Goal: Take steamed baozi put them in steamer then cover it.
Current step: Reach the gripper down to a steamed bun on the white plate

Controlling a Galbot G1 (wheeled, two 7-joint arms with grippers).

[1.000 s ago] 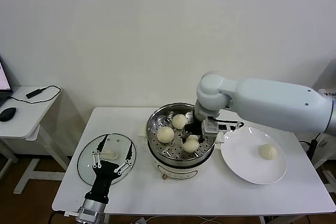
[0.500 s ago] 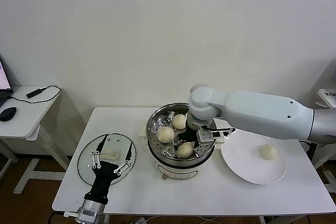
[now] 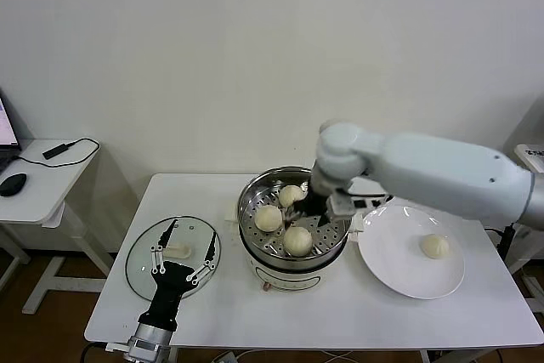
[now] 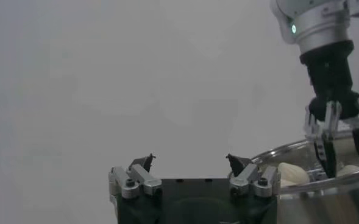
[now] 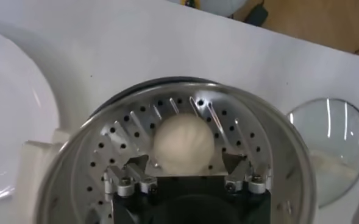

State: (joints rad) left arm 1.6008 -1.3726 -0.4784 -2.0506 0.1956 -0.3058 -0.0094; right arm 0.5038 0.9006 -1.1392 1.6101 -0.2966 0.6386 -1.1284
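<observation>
From the head, the right gripper (image 3: 321,210) hangs with jaws spread over the steamer (image 3: 293,225), three baozi on its tray; the last baozi (image 3: 434,246) lies on the plate (image 3: 411,252) at about four o'clock from that gripper, nearer the right arm. The left gripper (image 3: 181,258), spread wide, sits over the lid (image 3: 172,257). The left wrist adds little. The right wrist shows a released bun (image 5: 183,146) between empty jaws, apparently untouched.

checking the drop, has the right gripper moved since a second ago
Yes. The right gripper has let go of the third baozi, jaws open, above the steamer.
</observation>
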